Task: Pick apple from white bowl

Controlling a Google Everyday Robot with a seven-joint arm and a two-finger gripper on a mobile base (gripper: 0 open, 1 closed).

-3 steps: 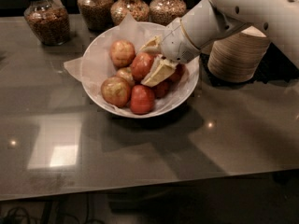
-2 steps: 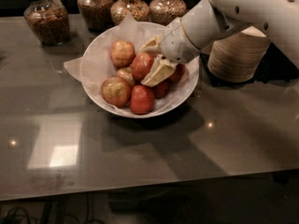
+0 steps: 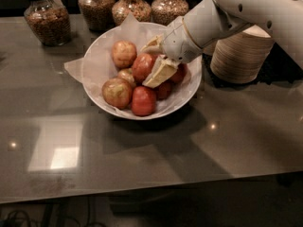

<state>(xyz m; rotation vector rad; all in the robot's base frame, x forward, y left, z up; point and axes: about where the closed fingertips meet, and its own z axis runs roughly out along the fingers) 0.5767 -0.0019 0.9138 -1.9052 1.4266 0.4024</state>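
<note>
Currently, end effector point(image 3: 149, 64): inside the white bowl point(image 3: 189, 92), reaching in from the upper right on a white arm point(image 3: 236, 8).
Finger state: fingers point(image 3: 161, 72) spread wide, one above the apple point(image 3: 141, 66) and one along its lower right side; no firm clamp is visible.
Apple: lies in the middle of the bowl, between the two fingers, resting among the other fruit.
Other fruit: yellowish-tan apples point(image 3: 117, 92) at the left and back, smaller red apples point(image 3: 143, 101) at the front and right.
Bowl: lined with crinkled white paper point(image 3: 73, 69), standing on the grey counter point(image 3: 142, 160).
Behind: four filled glass jars point(image 3: 47, 20) in a row.
Right: stack of paper bowls point(image 3: 241, 56) just beside the white bowl.
</note>
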